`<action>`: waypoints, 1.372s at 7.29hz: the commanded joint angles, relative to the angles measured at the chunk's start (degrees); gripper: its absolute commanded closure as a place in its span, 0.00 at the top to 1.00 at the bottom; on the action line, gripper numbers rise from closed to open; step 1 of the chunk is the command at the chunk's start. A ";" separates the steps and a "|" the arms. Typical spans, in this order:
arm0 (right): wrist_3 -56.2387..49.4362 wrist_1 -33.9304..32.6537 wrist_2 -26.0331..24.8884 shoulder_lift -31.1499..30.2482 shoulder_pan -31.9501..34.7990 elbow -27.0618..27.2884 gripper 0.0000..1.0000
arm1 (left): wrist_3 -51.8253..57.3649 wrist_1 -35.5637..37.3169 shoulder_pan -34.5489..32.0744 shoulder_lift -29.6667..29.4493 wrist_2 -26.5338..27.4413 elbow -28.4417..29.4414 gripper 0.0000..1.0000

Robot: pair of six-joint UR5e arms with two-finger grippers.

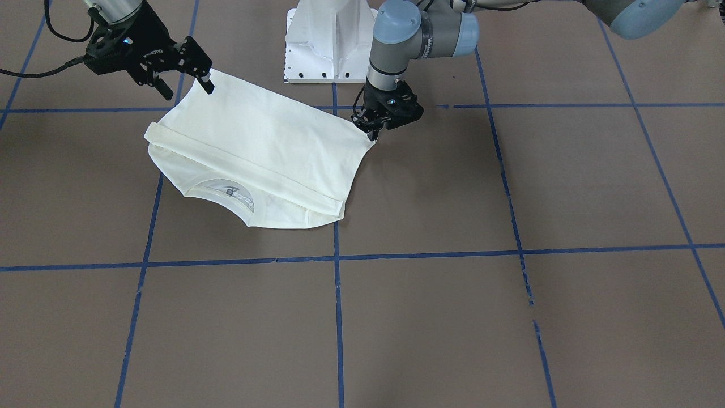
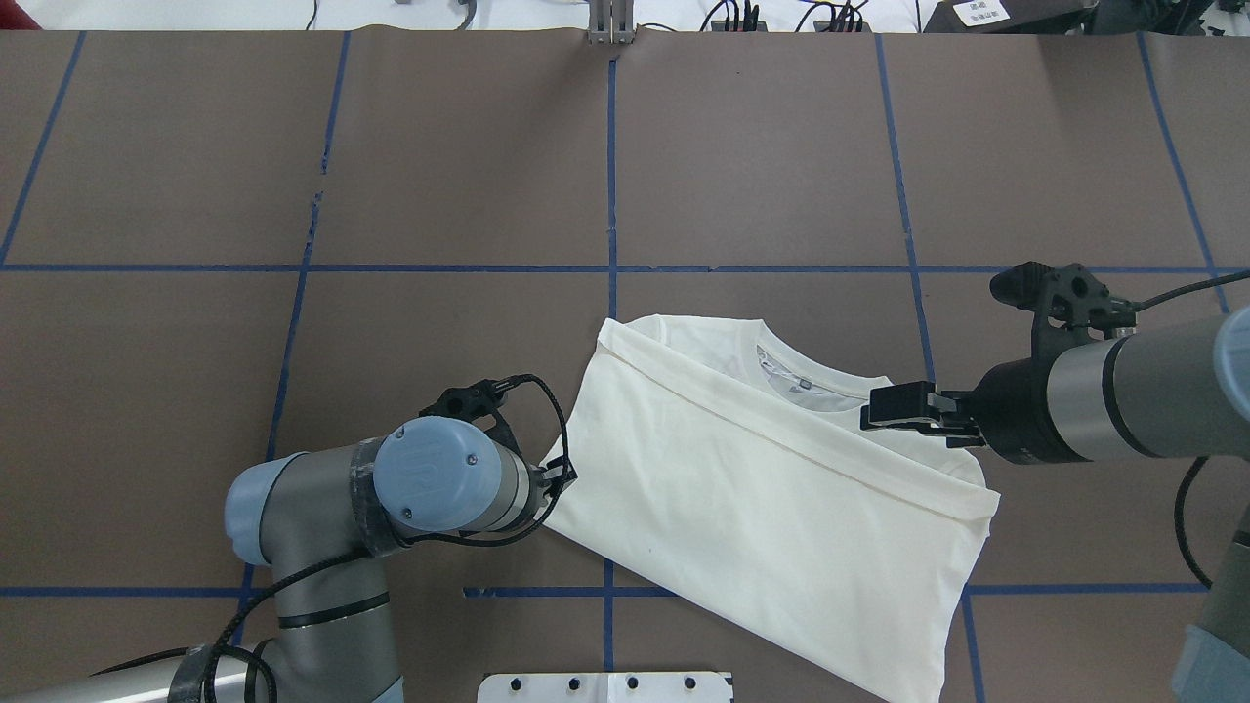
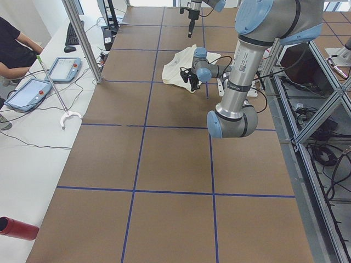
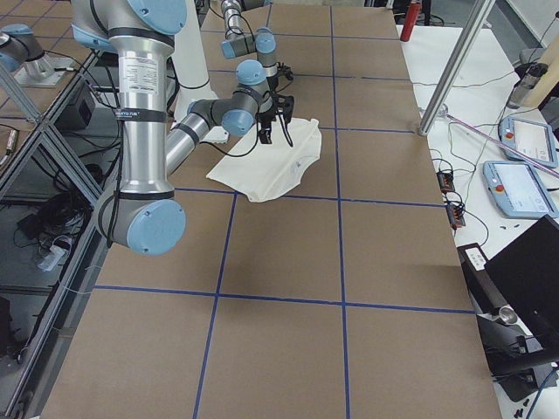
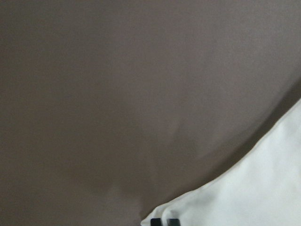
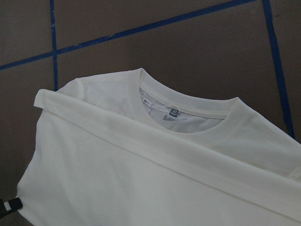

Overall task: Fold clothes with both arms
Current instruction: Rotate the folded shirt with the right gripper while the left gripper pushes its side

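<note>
The cream-white T-shirt (image 1: 255, 147) lies on the brown table, back up and folded into a rough rectangle, with its ribbed collar (image 6: 188, 134) on the side away from the robot. The cat print and red lettering are hidden. It also shows in the overhead view (image 2: 762, 488). My left gripper (image 1: 372, 135) sits low at the shirt's corner. In the left wrist view (image 5: 164, 221) its tips are close together on the cloth edge. My right gripper (image 1: 188, 90) is open and hovers above the shirt near the collar (image 2: 884, 410), holding nothing.
The white pedestal base (image 1: 328, 45) stands just behind the shirt. Blue tape lines (image 1: 337, 317) cross the brown table. The operators' desk with teach pendants (image 3: 60, 68) and a metal post (image 3: 82, 38) runs along the far side. A red cylinder (image 3: 16, 227) lies on that desk.
</note>
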 commanded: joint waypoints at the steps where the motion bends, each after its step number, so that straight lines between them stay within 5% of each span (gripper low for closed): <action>1: 0.00 0.00 -0.03 -0.21 0.00 -0.09 1.00 | 1.39 2.31 -4.32 -0.55 -0.01 -0.19 0.00; 3: 0.09 0.00 0.06 -0.30 0.18 0.08 1.00 | 4.64 2.32 -10.99 -2.13 -0.01 1.82 0.00; 7: 0.00 0.00 0.06 -0.21 0.09 -0.01 1.00 | 12.89 -11.35 -22.78 -14.23 0.08 27.51 0.00; 10: 0.09 0.00 -0.20 -0.48 0.00 -0.44 1.00 | 14.50 -23.30 -23.68 -21.63 0.17 42.03 0.00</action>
